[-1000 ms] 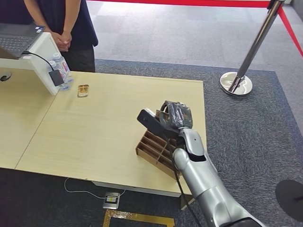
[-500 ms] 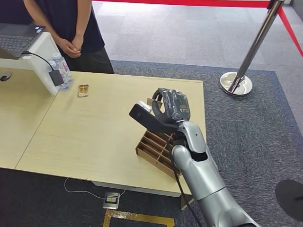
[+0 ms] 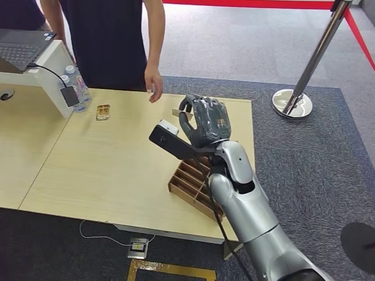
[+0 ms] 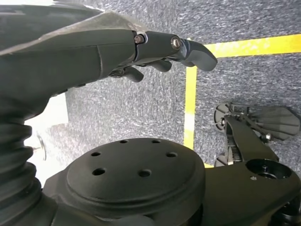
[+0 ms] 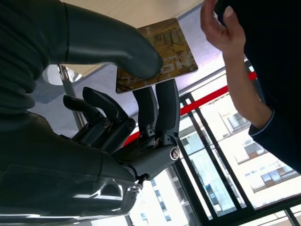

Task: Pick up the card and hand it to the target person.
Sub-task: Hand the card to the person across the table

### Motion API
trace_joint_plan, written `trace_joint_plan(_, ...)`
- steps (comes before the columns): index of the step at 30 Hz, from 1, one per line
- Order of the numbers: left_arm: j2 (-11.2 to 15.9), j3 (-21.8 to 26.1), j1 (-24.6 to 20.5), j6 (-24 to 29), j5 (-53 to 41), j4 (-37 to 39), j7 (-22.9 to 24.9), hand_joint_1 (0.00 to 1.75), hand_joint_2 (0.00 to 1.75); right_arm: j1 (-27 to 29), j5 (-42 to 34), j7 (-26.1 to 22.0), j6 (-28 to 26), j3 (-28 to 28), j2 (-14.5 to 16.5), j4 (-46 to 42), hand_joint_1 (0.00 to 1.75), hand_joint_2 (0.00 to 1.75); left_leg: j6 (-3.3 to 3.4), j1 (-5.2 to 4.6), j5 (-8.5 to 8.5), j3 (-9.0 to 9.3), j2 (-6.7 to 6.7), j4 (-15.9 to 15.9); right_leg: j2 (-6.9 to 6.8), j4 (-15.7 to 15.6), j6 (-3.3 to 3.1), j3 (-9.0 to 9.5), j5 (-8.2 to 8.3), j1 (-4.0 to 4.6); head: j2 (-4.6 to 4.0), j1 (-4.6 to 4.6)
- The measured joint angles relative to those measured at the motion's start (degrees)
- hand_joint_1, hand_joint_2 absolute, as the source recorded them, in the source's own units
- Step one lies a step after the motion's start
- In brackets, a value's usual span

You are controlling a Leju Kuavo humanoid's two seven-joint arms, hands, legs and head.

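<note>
My right hand (image 3: 206, 122) is raised above the wooden table (image 3: 111, 164) and pinches a brown patterned card (image 5: 160, 52) between thumb and fingers. In the head view the card (image 3: 180, 115) juts from the fingers toward a person (image 3: 106, 41) in dark clothes behind the table. The person's hand (image 3: 153, 85) hangs just short of the card; it also shows in the right wrist view as a curled hand (image 5: 222, 28) beside the card. My left hand (image 4: 149, 47) hangs over the carpet with its fingers loosely extended and nothing in them.
A brown slotted card holder (image 3: 194, 184) lies on the table under my right arm. Another small card (image 3: 102, 112), water bottles (image 3: 77, 88) and a white stand with a laptop (image 3: 26, 50) are at the table's far left. A stanchion (image 3: 294, 99) stands on the right.
My right hand has lifted the card up and forward toward the person. The person has stepped right along the table, unclasped both hands and brought one down toward the card.
</note>
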Motion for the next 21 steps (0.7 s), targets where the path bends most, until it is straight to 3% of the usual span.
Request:
trace_joint_plan(8, 0.0, -0.4, -0.1, -0.2, -1.1, 0.0, 0.2, 0.00, 1.75, -2.6, -1.4, -1.3, -3.7, 0.0, -1.3, 2.9, 1.75, 1.75, 0.00, 0.00, 0.00, 0.01, 0.00, 0.0, 0.00, 0.0, 0.00, 0.00, 0.00, 0.00, 0.00, -0.01)
trace_joint_plan(21, 0.4, -1.2, -0.3, -0.8, -0.9, 0.0, 1.0, 0.00, 1.75, -7.1, -2.1, -1.8, -5.8, 0.0, 0.1, 11.0, 1.75, 1.75, -0.01, 0.00, 0.01, -0.01, 0.00, 0.0, 0.00, 0.0, -0.01, 0.00, 0.01, 0.00, 0.00, 0.01)
